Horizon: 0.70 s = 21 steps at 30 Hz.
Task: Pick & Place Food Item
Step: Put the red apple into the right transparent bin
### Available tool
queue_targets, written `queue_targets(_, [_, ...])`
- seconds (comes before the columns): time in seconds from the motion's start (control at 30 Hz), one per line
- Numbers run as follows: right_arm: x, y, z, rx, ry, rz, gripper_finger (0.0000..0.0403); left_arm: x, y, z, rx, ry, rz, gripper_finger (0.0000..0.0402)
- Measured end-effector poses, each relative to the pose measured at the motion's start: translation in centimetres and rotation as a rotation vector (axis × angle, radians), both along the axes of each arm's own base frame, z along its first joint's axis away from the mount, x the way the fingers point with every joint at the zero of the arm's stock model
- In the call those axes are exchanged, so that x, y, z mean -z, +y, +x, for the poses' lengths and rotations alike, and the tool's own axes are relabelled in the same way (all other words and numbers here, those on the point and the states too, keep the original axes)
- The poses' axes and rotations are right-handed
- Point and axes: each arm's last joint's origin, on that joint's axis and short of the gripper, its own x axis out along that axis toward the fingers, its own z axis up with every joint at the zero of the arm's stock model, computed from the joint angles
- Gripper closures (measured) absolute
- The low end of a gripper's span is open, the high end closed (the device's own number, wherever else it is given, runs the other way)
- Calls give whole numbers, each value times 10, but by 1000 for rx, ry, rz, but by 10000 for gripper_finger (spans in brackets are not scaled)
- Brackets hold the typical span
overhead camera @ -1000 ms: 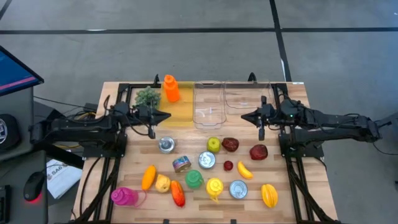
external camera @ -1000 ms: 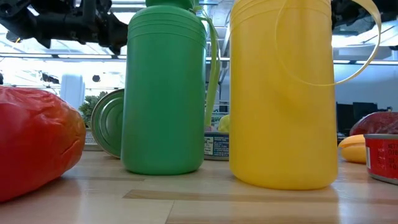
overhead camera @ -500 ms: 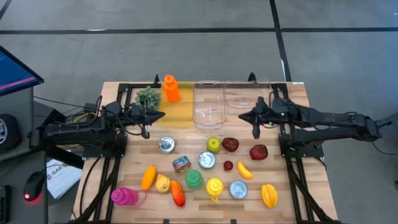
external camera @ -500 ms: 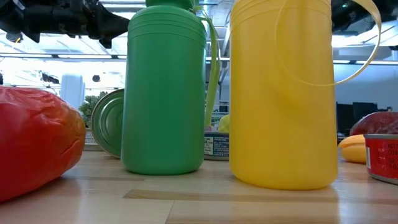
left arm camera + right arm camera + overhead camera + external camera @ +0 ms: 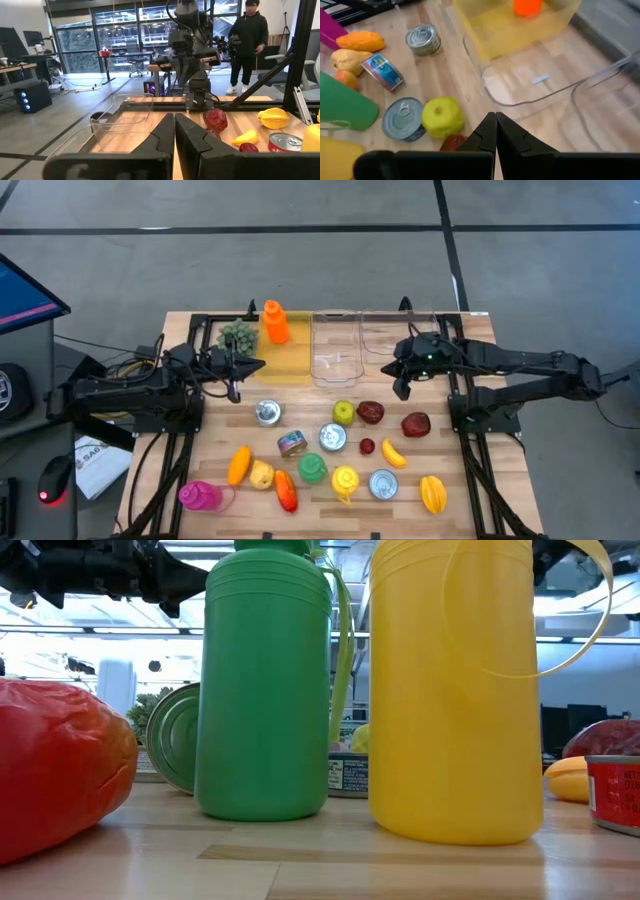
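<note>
Wooden desk [image 5: 220, 470]: crowded fruit, cans, jugs. Right gripper [image 5: 401, 385], jaws closed and empty, hovers near green apple [image 5: 343, 412]; left gripper [image 5: 262, 364] likewise closed. Risk: descending closed would knock the apple.

Closed left gripper [image 5: 174, 131] faces the right gripper [image 5: 188, 59] across clear bins [image 5: 122, 118].

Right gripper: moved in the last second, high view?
Yes. The right gripper has swung left and slightly toward the back of the table, closing on the clear bins; a second ago it sat farther right. It is shut.
</note>
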Motion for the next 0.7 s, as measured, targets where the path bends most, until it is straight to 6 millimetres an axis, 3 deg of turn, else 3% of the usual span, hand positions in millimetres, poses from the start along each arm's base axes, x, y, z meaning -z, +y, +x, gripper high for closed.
queue_targets(0.33, [9, 9, 11, -136, 61, -18, 402, 0, 0, 0, 0, 0, 0, 401])
queue_targets(0.7, [13, 9, 11, -139, 100, -12, 402, -6, 0, -1, 0, -65, 23, 401])
